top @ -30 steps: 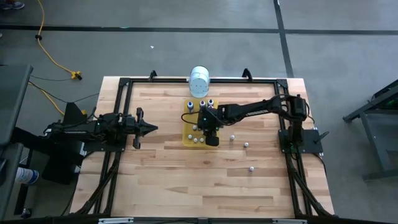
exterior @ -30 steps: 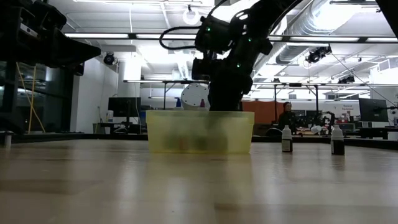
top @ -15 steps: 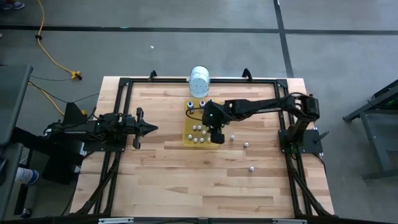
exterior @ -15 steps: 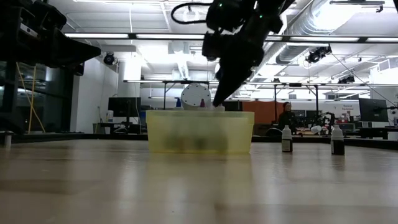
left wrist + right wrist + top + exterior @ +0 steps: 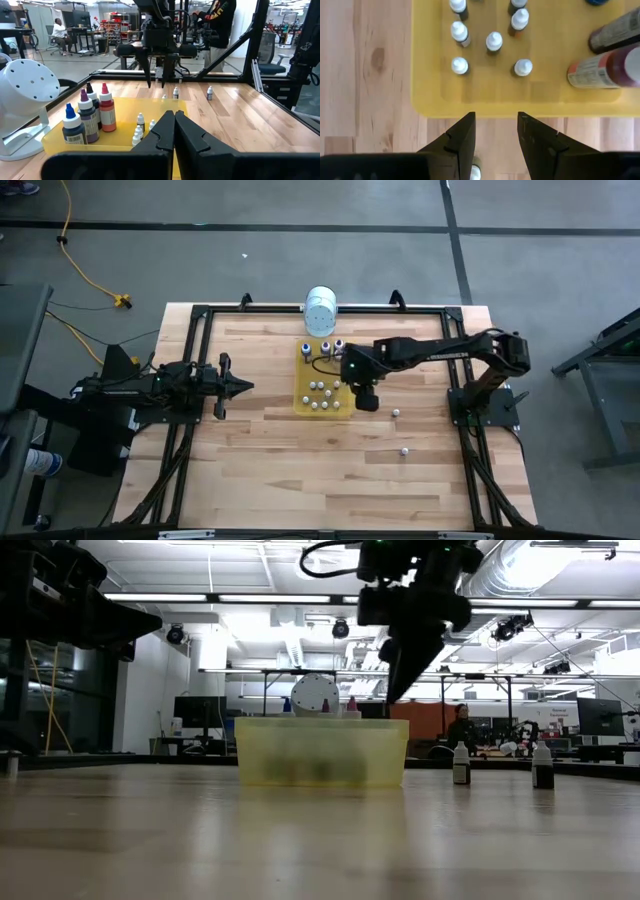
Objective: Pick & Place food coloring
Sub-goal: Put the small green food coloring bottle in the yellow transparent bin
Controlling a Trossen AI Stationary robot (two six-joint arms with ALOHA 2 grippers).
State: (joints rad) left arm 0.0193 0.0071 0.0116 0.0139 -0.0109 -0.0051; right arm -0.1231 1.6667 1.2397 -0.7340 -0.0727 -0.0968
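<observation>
The small bottles [image 5: 493,41] stand upright in the yellow tray [image 5: 300,387], grouped toward its near end, with the taller bottles [image 5: 89,116] at the end by the white container [image 5: 321,310]. Three more small bottles stand loose on the table, all on the side of the tray away from the left arm: one [image 5: 374,400] just beside the tray, one [image 5: 396,412] a little farther out, one [image 5: 404,450] well apart.

The right gripper [image 5: 364,393] hangs just off the tray's edge, raised above the wood, its jaws standing apart with nothing between them; a white cap [image 5: 475,172] shows right under its fingers, most likely the closest loose bottle. The left gripper [image 5: 243,387] waits well away on the tray's other side, fingers pressed together and empty.

The risks, as I judge them:
- These bottles are tall for their base and light — if the fingers come down off-centre, one pad would knock the cap before the other closes, and the bottle would topple and roll.
- The tray wall is close to that bottle (the gap looks narrow), so a finger could catch the rim and shove the tray, upsetting the bottles already inside.
- A carried bottle set down among that cluster could bump its neighbours — the free floor at the tray's middle looks safer.
</observation>
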